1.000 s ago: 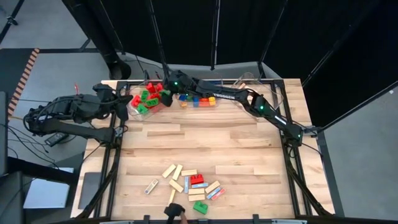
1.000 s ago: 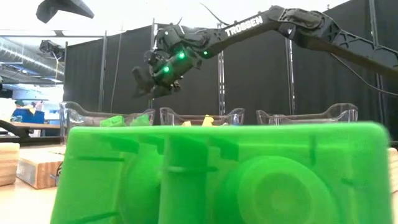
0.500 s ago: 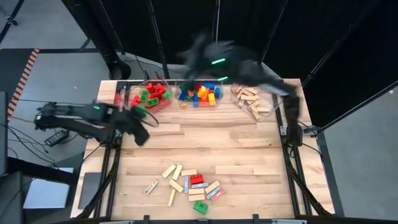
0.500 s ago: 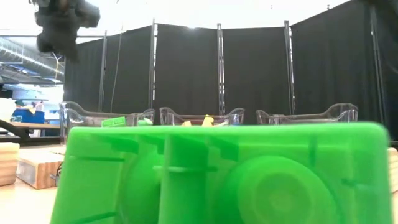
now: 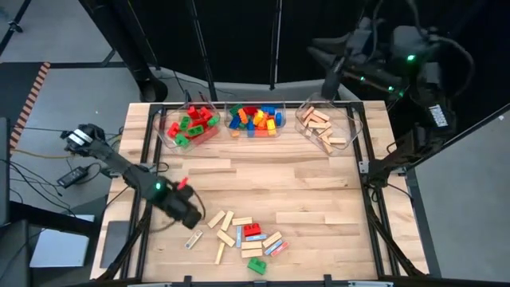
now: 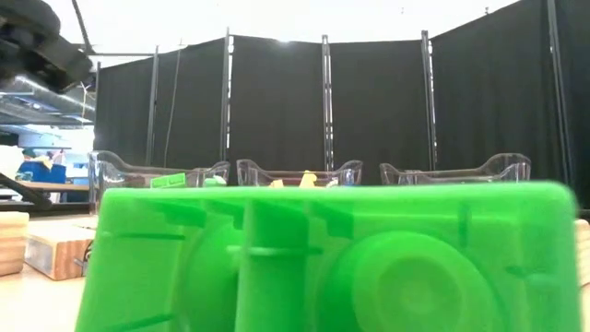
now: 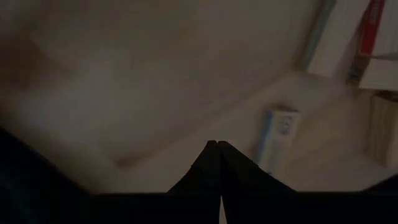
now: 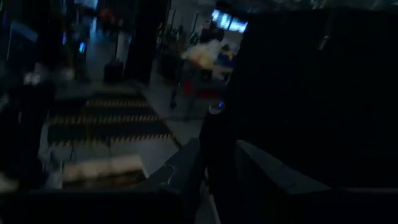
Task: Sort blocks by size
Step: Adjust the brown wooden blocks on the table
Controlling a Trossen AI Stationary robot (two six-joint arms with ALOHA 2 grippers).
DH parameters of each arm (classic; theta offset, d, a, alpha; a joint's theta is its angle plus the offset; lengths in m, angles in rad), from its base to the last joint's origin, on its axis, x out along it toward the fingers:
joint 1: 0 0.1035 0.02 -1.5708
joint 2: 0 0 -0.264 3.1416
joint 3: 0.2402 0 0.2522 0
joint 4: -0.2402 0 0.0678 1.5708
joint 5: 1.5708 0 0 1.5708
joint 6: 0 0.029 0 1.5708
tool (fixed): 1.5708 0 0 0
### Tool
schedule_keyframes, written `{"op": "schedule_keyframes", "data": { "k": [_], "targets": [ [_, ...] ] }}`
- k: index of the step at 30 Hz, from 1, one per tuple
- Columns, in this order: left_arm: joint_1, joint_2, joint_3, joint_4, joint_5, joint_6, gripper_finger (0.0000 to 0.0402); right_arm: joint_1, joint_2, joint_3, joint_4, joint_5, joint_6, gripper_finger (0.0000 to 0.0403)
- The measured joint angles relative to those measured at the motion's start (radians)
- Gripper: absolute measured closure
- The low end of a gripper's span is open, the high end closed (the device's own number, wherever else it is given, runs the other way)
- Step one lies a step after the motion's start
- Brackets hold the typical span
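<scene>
- Wooden table (image 5: 303, 191) fills the high view, with three clear bins along its far edge: the left bin (image 5: 191, 123) holds red and green bricks, the middle bin (image 5: 255, 121) holds mixed blue, yellow, orange and red bricks, and the right bin (image 5: 325, 127) holds tan wooden bars.
- Unsorted blocks (image 5: 243, 235) lie scattered near the front edge, tan bars among red, blue and green bricks; a green brick (image 5: 256, 265) lies nearest the edge.
- Left gripper (image 5: 191, 217) is low over the table, just beside the leftmost pieces of that scatter. Right gripper (image 5: 331, 68) is lifted well behind the table, beyond the bins.
- Low view: the green brick (image 6: 323, 263) fills the foreground, wooden bars (image 6: 55, 249) sit at its left, and the three bins (image 6: 295, 172) stand in a row behind it.
- Left wrist view: the fingers (image 7: 205, 168) are pressed together with nothing between them, above the tabletop; a pale block with a blue edge (image 7: 273, 137) lies close ahead.
- Right wrist view: blurred and dark, facing the room; I cannot tell how its fingers stand.
</scene>
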Motion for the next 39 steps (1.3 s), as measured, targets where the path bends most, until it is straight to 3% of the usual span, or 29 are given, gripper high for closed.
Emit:
{"op": "schedule_keyframes", "data": {
  "k": [4,7,11,19,26,39],
  "targets": [
    [-0.094,0.094,0.0,0.128,-0.016,-0.253,0.0401,0.012,-0.013,-0.007,-0.08,-0.01,-0.011,0.03],
    [-0.136,0.176,0.0,0.206,-0.003,-0.359,0.0401,0.012,-0.034,-0.004,-0.12,-0.01,-0.012,0.0306],
    [-0.155,0.279,0.003,0.289,0.091,-0.418,0.0401,0.012,-0.045,-0.002,-0.2,-0.037,-0.012,0.031],
    [-0.121,0.398,0.012,0.517,0.096,-0.481,0.0401,0.012,-0.049,-0.003,-0.27,-0.119,-0.012,0.0318],
    [0.036,0.449,0.076,0.579,-0.017,-0.313,0.0401,0.012,-0.047,-0.005,-0.306,-0.122,-0.027,0.0321],
    [0.348,0.633,0.238,0.657,0.009,0.201,0.0401,0.012,-0.049,-0.004,-0.377,-0.163,0.01,0.0321]
  ]
}}
